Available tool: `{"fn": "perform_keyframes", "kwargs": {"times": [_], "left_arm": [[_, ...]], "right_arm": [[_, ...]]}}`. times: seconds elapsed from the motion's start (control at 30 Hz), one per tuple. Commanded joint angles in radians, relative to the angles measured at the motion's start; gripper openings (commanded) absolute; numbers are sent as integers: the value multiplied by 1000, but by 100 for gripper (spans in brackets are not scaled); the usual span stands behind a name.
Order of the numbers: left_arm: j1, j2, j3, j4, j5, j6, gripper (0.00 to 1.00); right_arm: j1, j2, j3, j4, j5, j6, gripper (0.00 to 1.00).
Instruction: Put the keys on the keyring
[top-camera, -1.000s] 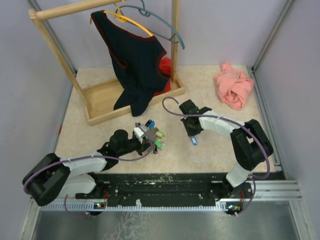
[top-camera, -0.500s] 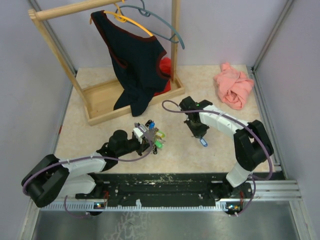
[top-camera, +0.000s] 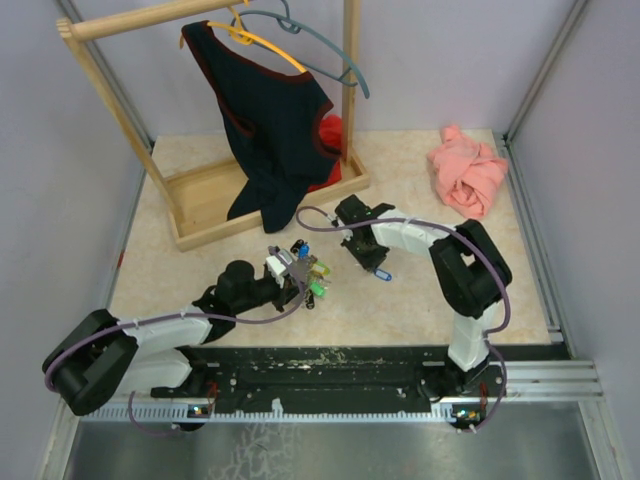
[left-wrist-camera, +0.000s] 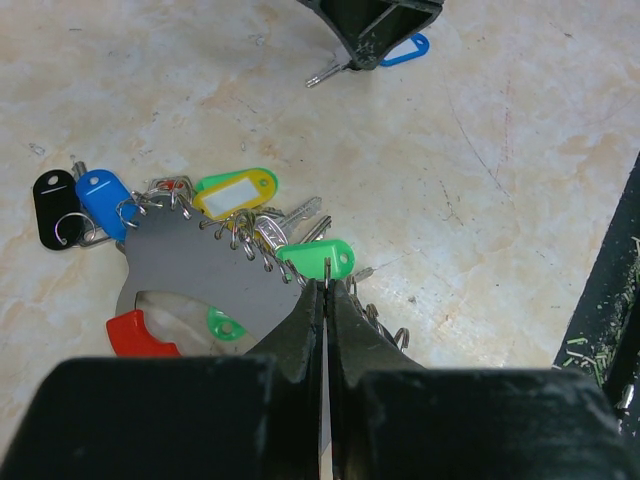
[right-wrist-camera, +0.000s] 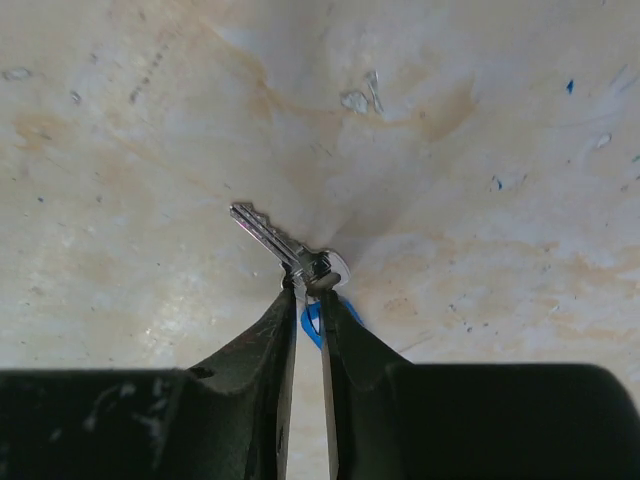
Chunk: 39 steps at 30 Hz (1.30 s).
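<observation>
From above, the right claw (top-camera: 367, 260) has swung leftward across the counter (top-camera: 430, 300) within the last second. It has brought the loose key (top-camera: 380, 272), with its blue tag, nearer to the keyring (top-camera: 305, 268), which the left claw (top-camera: 296, 282) holds low in front of the arms. The gap is narrower, but key and ring lie apart, so we judge threading not yet begun. Behind them stand a wooden rack (top-camera: 105, 75) hung with a dark garment (top-camera: 270, 130) and a pink cloth (top-camera: 468, 175) in the far right corner, with pale lilac walls around.

In the left wrist view, the left claw is pressed together on the keyring's grey plate (left-wrist-camera: 190, 265). Tagged keys (left-wrist-camera: 235, 192) fan along the plate's edge over the mottled beige surface.

In the right wrist view, the jaws stand a sliver apart about the loose key's head. Whether they pinch it we cannot tell.
</observation>
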Motion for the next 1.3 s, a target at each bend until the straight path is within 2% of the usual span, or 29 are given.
{"fn": "perform_keyframes", "kwargs": {"times": [0.0,0.2,0.37,0.83,1.27], "left_arm": [[5,-20,-10,44,11,-1,1],[5,-3,-5,53,18,-1,1],[5,-1,-4,52,19,0,1],[5,-22,-9,43,18,0,1],[5,-17,-7,42,21,1,1]], "right_arm": [[12,-78,13,101,-21,-2,20],[11,-242,-104,185,4,47,23],[10,-301,-203,230,-3,60,21],[11,-263,-272,336,18,75,22],[10,-212,-276,331,42,83,18]]}}
